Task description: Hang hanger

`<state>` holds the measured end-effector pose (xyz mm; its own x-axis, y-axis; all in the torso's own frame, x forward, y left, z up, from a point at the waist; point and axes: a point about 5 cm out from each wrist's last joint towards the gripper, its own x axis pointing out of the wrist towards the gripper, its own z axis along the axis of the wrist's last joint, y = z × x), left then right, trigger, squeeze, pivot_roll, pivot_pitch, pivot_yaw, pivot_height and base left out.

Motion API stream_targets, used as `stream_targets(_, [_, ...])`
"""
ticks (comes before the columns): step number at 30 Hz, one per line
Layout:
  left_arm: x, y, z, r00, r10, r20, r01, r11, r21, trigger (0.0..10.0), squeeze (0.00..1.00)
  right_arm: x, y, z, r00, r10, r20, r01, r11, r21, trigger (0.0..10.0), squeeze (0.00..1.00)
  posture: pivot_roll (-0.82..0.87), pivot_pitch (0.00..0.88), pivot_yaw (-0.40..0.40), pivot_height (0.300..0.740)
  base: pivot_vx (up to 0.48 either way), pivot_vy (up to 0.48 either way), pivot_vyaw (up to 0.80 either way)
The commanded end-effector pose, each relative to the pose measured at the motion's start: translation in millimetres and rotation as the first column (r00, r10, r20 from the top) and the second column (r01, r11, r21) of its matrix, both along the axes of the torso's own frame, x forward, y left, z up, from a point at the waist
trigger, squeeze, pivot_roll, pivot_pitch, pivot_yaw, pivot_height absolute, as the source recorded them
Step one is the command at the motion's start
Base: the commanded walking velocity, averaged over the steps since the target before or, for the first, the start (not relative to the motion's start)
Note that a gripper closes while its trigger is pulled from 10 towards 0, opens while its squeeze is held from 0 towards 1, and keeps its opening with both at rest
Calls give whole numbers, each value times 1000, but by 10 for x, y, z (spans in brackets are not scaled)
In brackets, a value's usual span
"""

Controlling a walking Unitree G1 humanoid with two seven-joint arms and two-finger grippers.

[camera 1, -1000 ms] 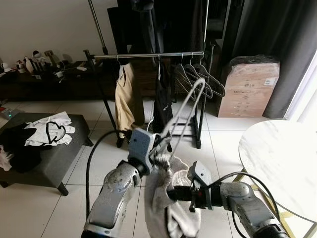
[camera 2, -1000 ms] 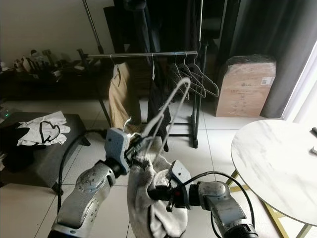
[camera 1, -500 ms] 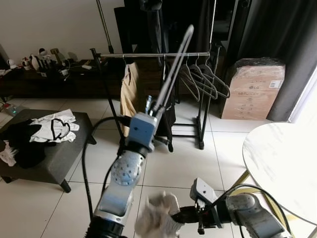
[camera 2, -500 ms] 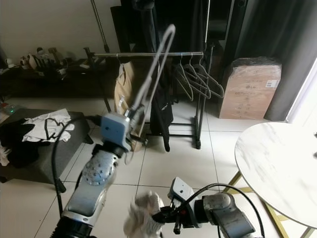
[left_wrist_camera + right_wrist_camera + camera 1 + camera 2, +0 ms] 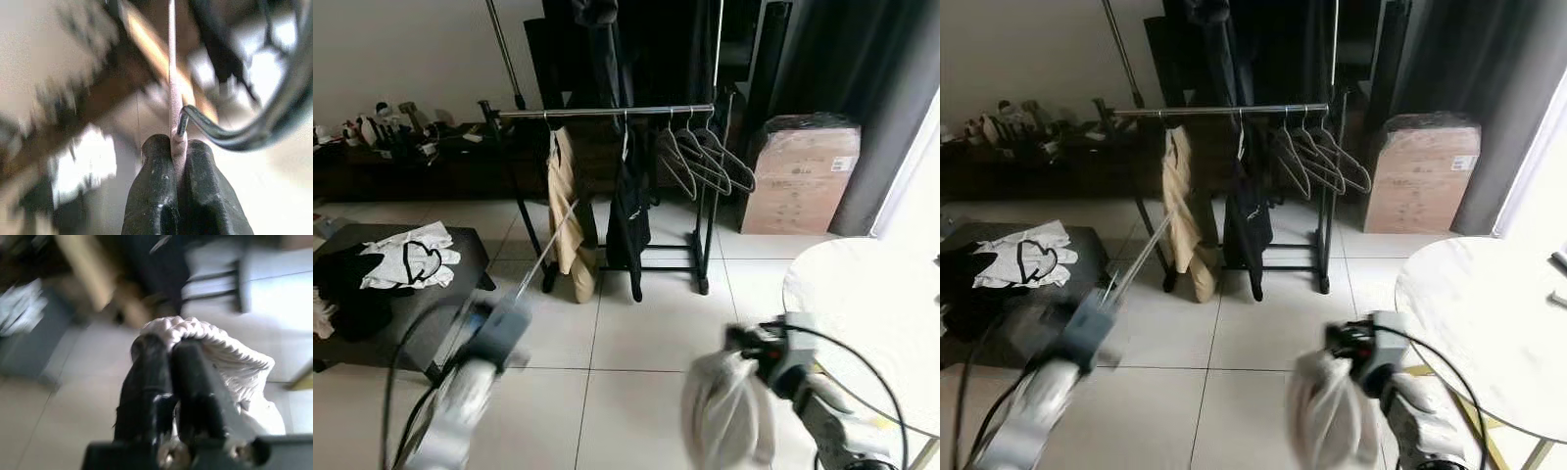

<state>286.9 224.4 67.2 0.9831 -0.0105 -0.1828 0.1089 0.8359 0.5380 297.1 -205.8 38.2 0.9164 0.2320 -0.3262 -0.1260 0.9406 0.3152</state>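
Nearest the camera, the left gripper (image 5: 172, 147) is clamped on the hanger (image 5: 171, 73), a thin pale pink rod with a dark metal hook (image 5: 230, 132) curling off just beyond the fingertips; in the head views the left arm is blurred low on the left, and the hanger (image 5: 551, 240) slants up from it toward the rack, its tip short of the beige garment (image 5: 570, 220). Low on the right, the right gripper (image 5: 166, 345) is pinched on a white knitted garment (image 5: 230, 377), which hangs as a pale bundle (image 5: 724, 416) below the wrist. Bare tiled floor (image 5: 636, 333) lies open between the arms and the rack. To the right is the curved edge of a round white counter (image 5: 862, 313); to the left, a low dark bench (image 5: 406, 299) carrying a white cloth with black trim (image 5: 409, 257). Farther back, the clothes rack (image 5: 607, 112) holds the beige garment, a black one (image 5: 628, 211) and several empty hangers (image 5: 705, 162) bunched at its right end. Behind it stand a cardboard box (image 5: 798, 176) and dark curtains (image 5: 871, 78).
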Motion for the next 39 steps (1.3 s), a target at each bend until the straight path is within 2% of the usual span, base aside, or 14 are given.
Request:
stream_targets(1, [-67,49,-116,999,16,-43,-18,999,-34,10000,0,-19,7,-18,998,-64,23,64,998,13,0,0,-22,0,35,740,0,0,0])
stream_targets(2, [-275,158,-390,986,91,-139,-107,988,-107,10000,0,-63,-23,-20,991,-122,59,120,992,30,0,0,-25,0,31,740,0,0,0])
stream_targets(7, [-659,234,-821,932,203,-301,-276,935,-223,10000,0,-147,-43,-33,979,-169,115,169,986,6,0,0,-25,0,20,740,0,0,0])
stream_targets(8, [-743,234,-920,913,208,-352,-296,929,-220,10000,0,-171,-43,-56,980,-172,104,172,985,11,6039,0,-24,0,13,740,0,0,0])
stream_targets(9, [-797,235,-982,900,208,-383,-307,927,-216,10000,0,-184,-40,-76,979,-180,95,179,984,18,10000,0,-24,0,13,740,0,0,0])
stream_targets(11, [-979,253,-1166,848,231,-478,-360,912,-197,10000,0,-218,-50,-130,977,-196,79,197,980,-5,10000,0,-20,0,7,740,0,0,0])
stream_targets(12, [-1157,291,-1301,793,265,-549,-415,895,-166,10000,0,-224,-66,-150,971,-225,78,228,973,-23,10000,0,-22,0,6,740,0,0,0])
stream_targets(16, [-1392,347,-1439,707,313,-634,-488,865,-117,10000,0,-202,-82,-136,958,-273,85,274,962,-1,10000,0,-31,0,4,740,0,0,0])
stream_targets(18, [-1533,336,-1517,657,296,-693,-474,877,-75,10000,0,-166,-75,-115,956,-278,87,280,960,-2,10000,0,-33,0,3,740,0,0,0])
stream_targets(20, [-1540,329,-1525,654,288,-700,-471,879,-78,10000,0,-165,-85,-112,953,-290,87,291,957,-3,10000,0,-31,0,5,740,0,0,-697])
stream_targets(24, [-1351,256,-1472,708,254,-659,-439,889,-129,10000,0,-184,-59,-162,950,-304,66,304,953,4,10000,0,-20,0,11,740,0,0,-759])
stream_targets(27, [-1280,222,-1451,728,245,-641,-436,886,-157,10000,0,-195,-29,-187,950,-305,61,306,952,-2,10000,0,-17,0,14,740,0,0,-756])
stream_targets(34, [-1303,173,-1483,721,205,-662,-358,928,-103,10000,0,-195,22,-199,948,-312,58,312,950,-3,10000,0,-32,0,31,740,0,-137,-756])
stream_targets(39, [-1382,196,-1515,695,225,-683,-399,911,-106,10000,0,-190,9,-196,947,-316,65,317,948,-14,10000,0,-31,0,33,740,0,-254,-756])
